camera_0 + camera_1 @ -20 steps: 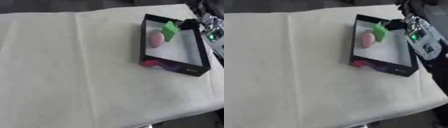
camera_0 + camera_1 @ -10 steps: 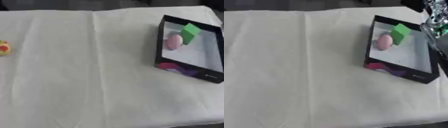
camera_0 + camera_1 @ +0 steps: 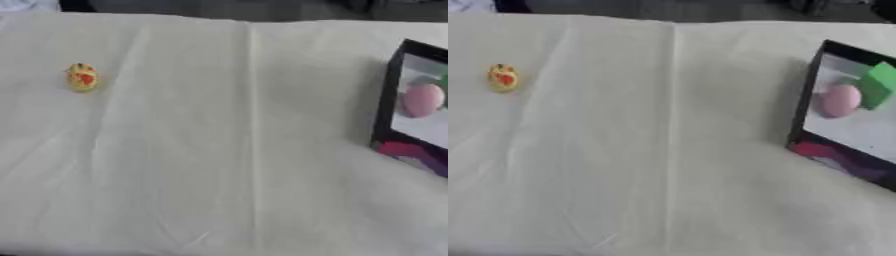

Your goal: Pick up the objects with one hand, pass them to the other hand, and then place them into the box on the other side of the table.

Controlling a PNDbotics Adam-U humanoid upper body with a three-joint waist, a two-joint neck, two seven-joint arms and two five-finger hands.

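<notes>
A small yellow object with red markings [image 3: 82, 76] lies on the white cloth at the far left. At the right edge stands a black-walled box [image 3: 805, 107] with a white floor. Inside it lie a pink egg-shaped object [image 3: 836, 100] and a green block [image 3: 878, 85], side by side. Neither hand shows in either view.
A white cloth [image 3: 236, 150] with long creases covers the table. A purple and pink print shows on the box's near outer wall [image 3: 833, 156]. Dark shapes lie beyond the table's far edge.
The camera has swung to the left: the box slid to the right edge and the yellow object came into view. The right hand seen by the box earlier is out of view.
</notes>
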